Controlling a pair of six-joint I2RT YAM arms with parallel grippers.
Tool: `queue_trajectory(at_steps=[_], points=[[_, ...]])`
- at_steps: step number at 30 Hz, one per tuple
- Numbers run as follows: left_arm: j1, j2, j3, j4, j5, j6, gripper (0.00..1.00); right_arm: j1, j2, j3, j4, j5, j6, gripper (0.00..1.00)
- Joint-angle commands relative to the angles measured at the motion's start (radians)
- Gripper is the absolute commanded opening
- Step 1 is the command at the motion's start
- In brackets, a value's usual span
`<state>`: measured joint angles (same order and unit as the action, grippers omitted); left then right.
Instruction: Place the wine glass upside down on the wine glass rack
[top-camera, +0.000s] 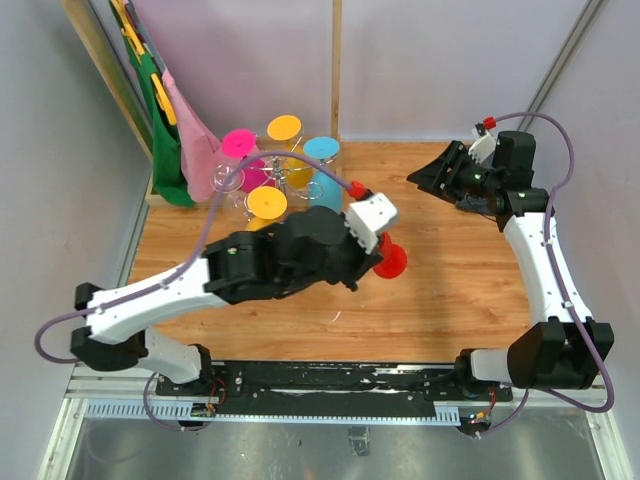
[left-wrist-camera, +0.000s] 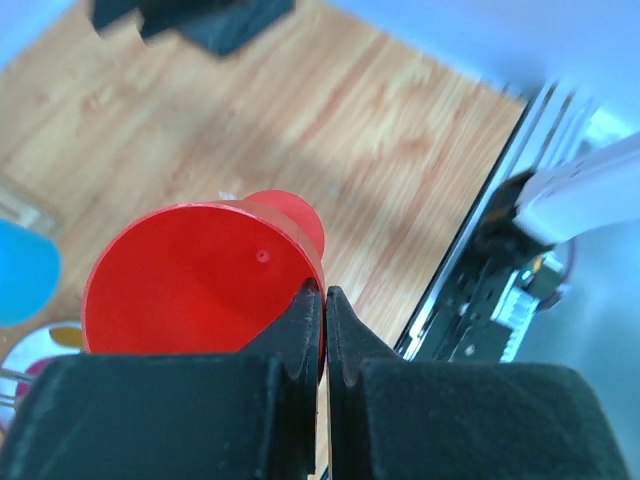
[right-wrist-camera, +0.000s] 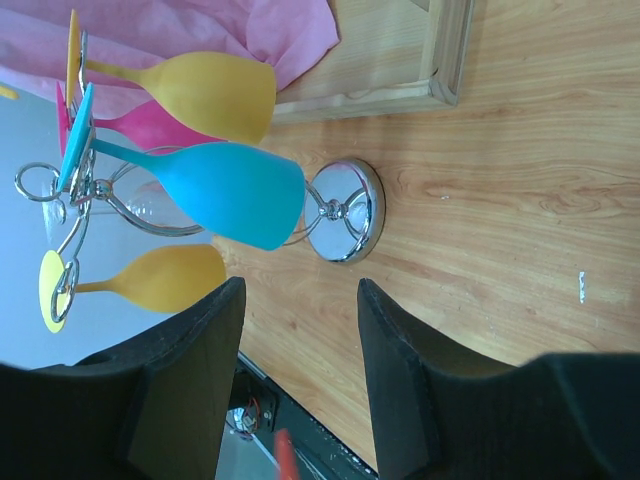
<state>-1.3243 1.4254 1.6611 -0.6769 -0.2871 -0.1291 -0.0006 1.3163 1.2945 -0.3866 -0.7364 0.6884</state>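
A brown wooden counter (top-camera: 450, 290) sits between pale purple walls (top-camera: 430, 60), with a wooden frame (top-camera: 97, 62) in the back left corner, a pink cloth (top-camera: 190, 135) and a green cloth (top-camera: 168, 165) hanging by it, and a black rail (top-camera: 330, 378) along the near edge.

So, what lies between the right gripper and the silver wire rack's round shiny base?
Only bare wooden tabletop, from right gripper to rack base, per the right wrist view.

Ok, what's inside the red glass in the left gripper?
Nothing visible: the red wine glass shows a bare interior with a small dimple. The left gripper pinches its rim and hides the bowl's lower edge.
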Motion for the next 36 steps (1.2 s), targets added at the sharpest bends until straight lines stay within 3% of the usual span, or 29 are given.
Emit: queue_trajectory(at_steps=[1, 4, 8, 13, 23, 29, 36], points=[[0.0, -0.099, 0.079, 0.009, 0.004, -0.013, 0.0, -0.021, 0.004, -0.013, 0.031, -0.021, 0.016, 0.5], [0.026, -0.164, 0.082, 0.059, 0.032, -0.008, 0.0, -0.021, 0.004, -0.01, 0.034, -0.023, 0.02, 0.5], [0.172, -0.268, 0.043, 0.139, 0.121, -0.029, 0.0, -0.019, 0.005, -0.01, 0.043, -0.032, 0.026, 0.5], [0.293, -0.322, 0.062, 0.169, 0.13, 0.011, 0.0, -0.018, 0.001, -0.014, 0.06, -0.044, 0.039, 0.5], [0.38, -0.334, 0.058, 0.292, 0.275, 0.011, 0.0, 0.013, -0.026, 0.009, 0.127, -0.047, 0.048, 0.5], [0.438, -0.34, 0.028, 0.41, 0.409, -0.037, 0.0, 0.031, -0.06, -0.037, 0.361, -0.097, 0.124, 0.51], [0.556, -0.205, 0.096, 0.482, 0.607, -0.145, 0.0, 0.037, -0.055, -0.04, 0.394, -0.107, 0.139, 0.52]])
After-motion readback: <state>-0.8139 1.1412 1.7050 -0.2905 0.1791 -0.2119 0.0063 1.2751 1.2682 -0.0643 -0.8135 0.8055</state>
